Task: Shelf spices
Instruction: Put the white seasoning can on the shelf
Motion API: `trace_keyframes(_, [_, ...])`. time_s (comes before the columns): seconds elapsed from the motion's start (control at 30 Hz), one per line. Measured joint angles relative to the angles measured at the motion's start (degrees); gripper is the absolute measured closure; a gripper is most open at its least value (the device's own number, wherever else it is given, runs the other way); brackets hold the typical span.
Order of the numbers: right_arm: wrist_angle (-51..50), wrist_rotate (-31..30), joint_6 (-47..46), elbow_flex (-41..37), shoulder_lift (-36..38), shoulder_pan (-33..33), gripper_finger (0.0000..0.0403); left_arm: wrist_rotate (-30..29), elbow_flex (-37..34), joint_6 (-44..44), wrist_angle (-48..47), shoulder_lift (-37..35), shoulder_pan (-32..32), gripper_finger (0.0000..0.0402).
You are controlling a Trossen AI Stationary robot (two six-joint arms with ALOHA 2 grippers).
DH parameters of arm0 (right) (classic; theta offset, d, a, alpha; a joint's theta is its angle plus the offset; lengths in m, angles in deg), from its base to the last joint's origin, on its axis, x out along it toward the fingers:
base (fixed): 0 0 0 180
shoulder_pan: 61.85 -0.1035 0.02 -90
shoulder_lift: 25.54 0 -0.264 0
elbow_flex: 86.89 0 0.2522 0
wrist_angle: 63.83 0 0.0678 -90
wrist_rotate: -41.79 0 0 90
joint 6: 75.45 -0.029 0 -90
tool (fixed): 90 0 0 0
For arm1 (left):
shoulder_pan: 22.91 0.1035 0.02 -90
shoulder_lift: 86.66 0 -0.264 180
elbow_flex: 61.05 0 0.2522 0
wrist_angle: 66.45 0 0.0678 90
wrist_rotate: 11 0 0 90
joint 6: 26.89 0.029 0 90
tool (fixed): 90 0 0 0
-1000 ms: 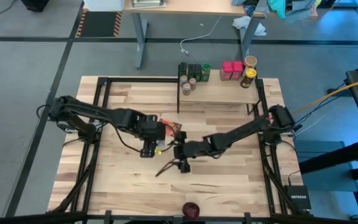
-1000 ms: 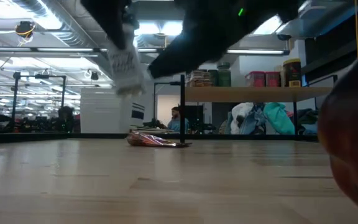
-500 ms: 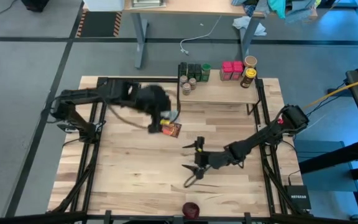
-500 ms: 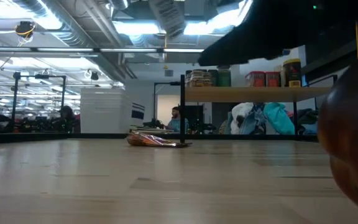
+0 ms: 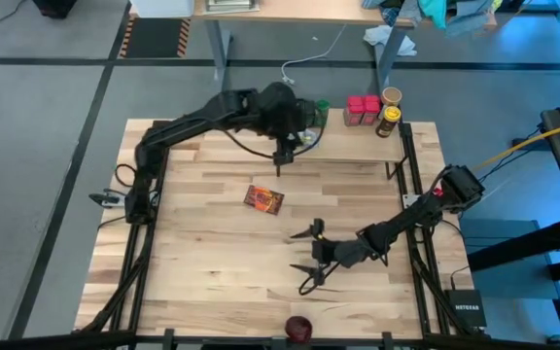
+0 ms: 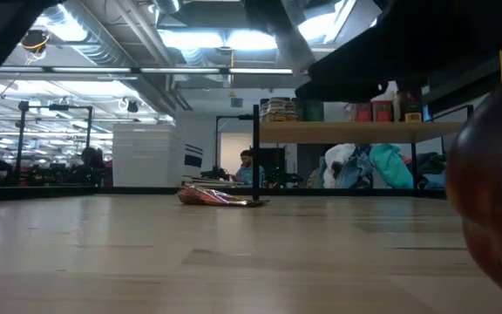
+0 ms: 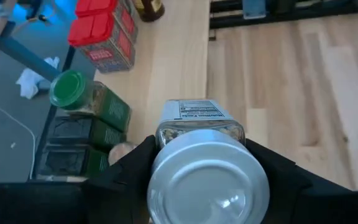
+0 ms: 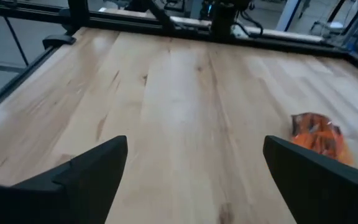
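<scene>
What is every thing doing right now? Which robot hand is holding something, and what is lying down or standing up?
Left hand: over the shelf, shut on the silver-capped glass jar.
Right hand: open, empty, above the tabletop.
Orange-red flat packet: lying flat on the table.
Green-lidded jar: upright on the light-wood shelf.
Red-lidded tins: upright on the shelf.

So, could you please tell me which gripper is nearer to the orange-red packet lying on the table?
Right, narrowly. The right gripper hangs open just beyond the packet, toward the table's near edge; the left gripper is up at the shelf, holding a jar.
</scene>
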Motion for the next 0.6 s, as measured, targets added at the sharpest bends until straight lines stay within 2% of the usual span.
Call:
trace_keyframes(0.17, [-0.3, -0.3, -4.7, -0.6, 0.0, -1.9, 0.0022, 0.6, -0.1, 1.6, 0.6, 3.8, 2.6, 0.0210])
trace_keyframes(0.33, [-0.2, -4.8, -6.9, -0.6, 0.0, -5.6, 0.0022, 1.1, -0.1, 2.3, -2.6, 3.9, 1.8, 0.0210])
trace_keyframes(0.47, [0.0, -9.7, -8.3, -0.6, 0.0, -7.7, 0.0022, 1.4, -0.1, 1.7, -8.4, 1.6, -0.9, 0.0210])
trace_keyframes(0.6, [0.7, -9.5, -9.5, -0.5, -0.1, -7.9, 0.0022, 2.3, 0.0, -2.0, -17.6, -1.0, -4.6, 0.0210])
